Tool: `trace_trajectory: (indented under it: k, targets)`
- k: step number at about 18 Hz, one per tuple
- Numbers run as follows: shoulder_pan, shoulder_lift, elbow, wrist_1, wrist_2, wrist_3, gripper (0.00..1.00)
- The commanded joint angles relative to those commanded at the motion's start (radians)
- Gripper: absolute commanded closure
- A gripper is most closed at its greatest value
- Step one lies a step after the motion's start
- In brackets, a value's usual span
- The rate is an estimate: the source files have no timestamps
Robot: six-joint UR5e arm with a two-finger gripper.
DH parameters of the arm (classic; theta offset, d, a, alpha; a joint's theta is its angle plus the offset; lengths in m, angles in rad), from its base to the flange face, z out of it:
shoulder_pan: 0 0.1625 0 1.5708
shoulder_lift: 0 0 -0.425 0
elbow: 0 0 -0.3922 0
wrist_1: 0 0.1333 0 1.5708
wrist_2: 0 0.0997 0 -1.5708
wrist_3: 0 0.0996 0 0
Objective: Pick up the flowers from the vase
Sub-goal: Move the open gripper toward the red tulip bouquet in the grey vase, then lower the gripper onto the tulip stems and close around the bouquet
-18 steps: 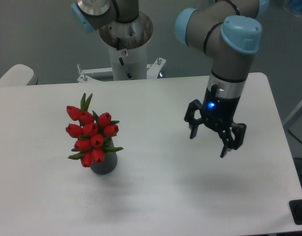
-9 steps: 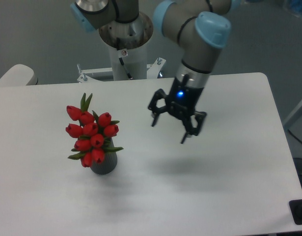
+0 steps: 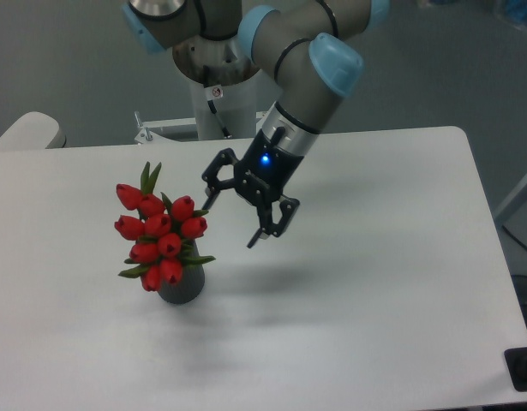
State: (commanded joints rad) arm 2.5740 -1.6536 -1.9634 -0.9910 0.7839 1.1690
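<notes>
One gripper [image 3: 236, 223] hangs above the white tabletop [image 3: 374, 291], its two black fingers [image 3: 214, 186] spread wide apart and grasping nothing. A small blue light glows on the body just above them. The arm comes down from the upper middle of the view, tilted so that the fingers point down and to the left. The flowers [image 3: 158, 231], a bunch of red buds with green leaves, stand in the vase [image 3: 182, 288] on the left part of the tabletop, leaning a little to the left. The near fingertip seems just beside the rightmost buds, though from this angle it is hard to say whether it is level with them or higher.
</notes>
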Motion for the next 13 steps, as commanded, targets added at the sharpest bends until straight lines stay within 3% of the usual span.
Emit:
trace_trajectory:
  k: [5,8,13]
  targets:
    - [-0.028,0.002,-0.025,0.052,-0.064,-0.006,0.0]
    - [-0.052,-0.005,-0.025,0.058,-0.064,-0.006,0.0]
    - [-0.077,-0.031,-0.028,0.12,-0.066,-0.006,0.0]
